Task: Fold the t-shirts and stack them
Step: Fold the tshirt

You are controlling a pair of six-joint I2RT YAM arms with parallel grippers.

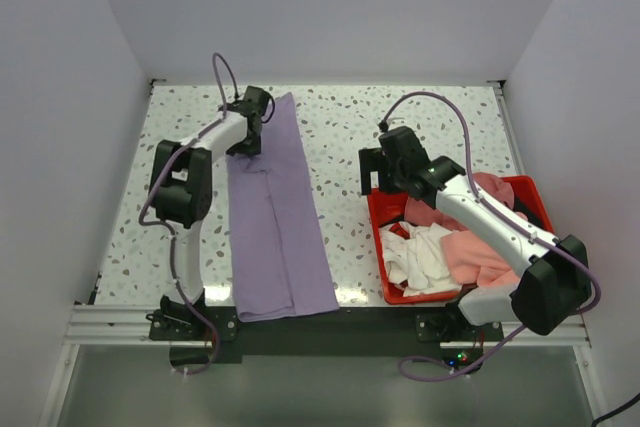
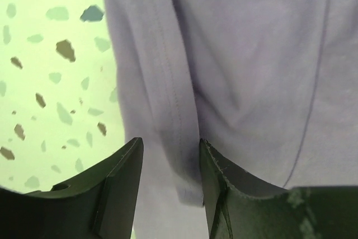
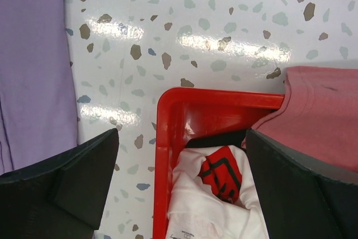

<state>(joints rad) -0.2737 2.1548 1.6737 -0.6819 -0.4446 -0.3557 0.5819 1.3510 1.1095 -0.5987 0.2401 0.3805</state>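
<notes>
A purple t-shirt [image 1: 280, 227] lies on the table as a long, lengthwise-folded strip from the far side to the near edge. My left gripper [image 1: 252, 107] is low over its far left edge. In the left wrist view the jaws [image 2: 171, 141] stand partly apart, with a hemmed fold of the purple cloth [image 2: 251, 54] lying between them, not pinched. My right gripper [image 1: 375, 179] is wide open and empty above the far left corner of the red bin [image 1: 378, 237], seen in its own view [image 3: 182, 132].
The red bin [image 3: 168, 138] at the right holds a crumpled white shirt with a red print [image 3: 207, 205] and a pink shirt [image 3: 324, 116] draped over its rim. The purple shirt's edge [image 3: 33, 54] lies left of the bin. White walls enclose the terrazzo table.
</notes>
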